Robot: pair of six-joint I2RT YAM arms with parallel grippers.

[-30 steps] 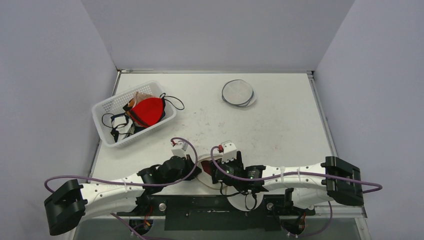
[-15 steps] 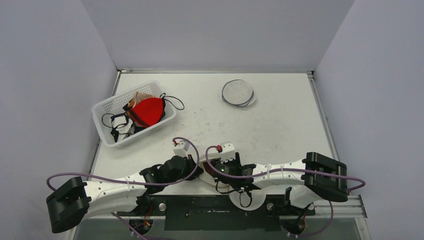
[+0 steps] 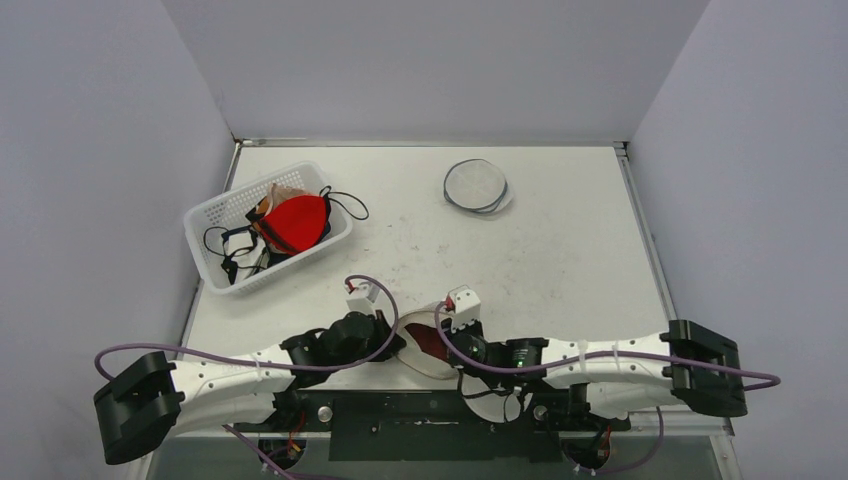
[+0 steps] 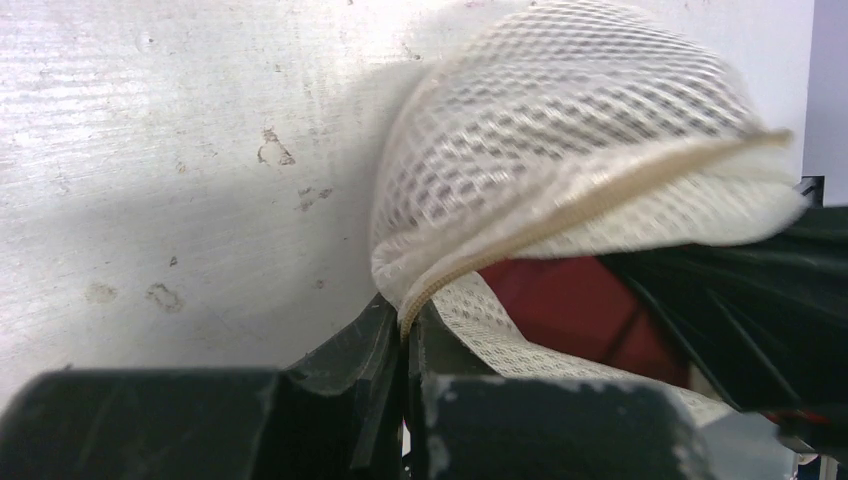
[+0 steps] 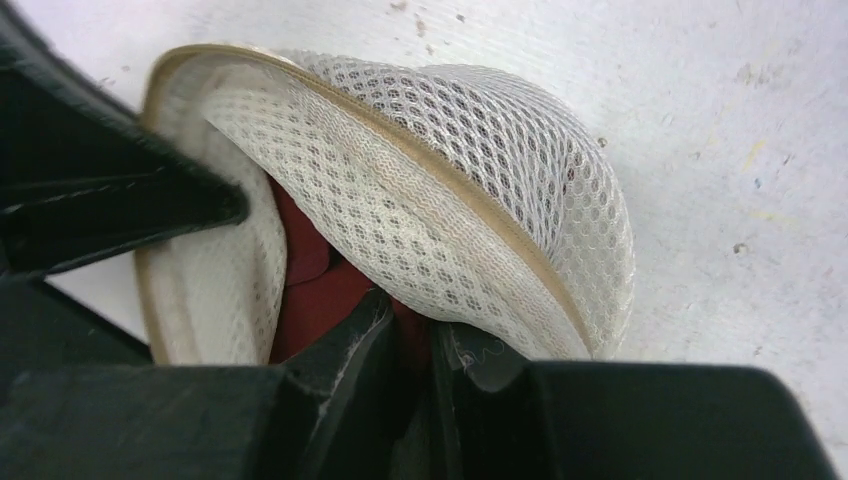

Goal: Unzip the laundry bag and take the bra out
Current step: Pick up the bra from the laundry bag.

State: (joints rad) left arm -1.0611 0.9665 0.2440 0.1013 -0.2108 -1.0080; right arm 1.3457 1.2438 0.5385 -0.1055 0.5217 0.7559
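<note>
Viewing the left gripper (image 4: 405, 328) from its own wrist camera, we see its jaws pressed together on the zipper-edged rim of the laundry bag (image 4: 560, 130). The white mesh rises directly ahead of the fingertips and bulges away to their right. Just beyond these jaws, under the lifted rim, the dark red bra (image 4: 560, 300) shows through the bag's open mouth. The right gripper (image 5: 408, 325) sits in the same opening from the opposite side. Its jaws stand nearly together, with a fold of the bra pinched between them and the upper flap of mesh arching over the fingertips. Left of the right jaws we note the left gripper's black fingers (image 5: 120, 210) against the bag's rim. Bag and bra lie on the table (image 3: 560, 250) between the two grippers, close in front of the arm bases.
</note>
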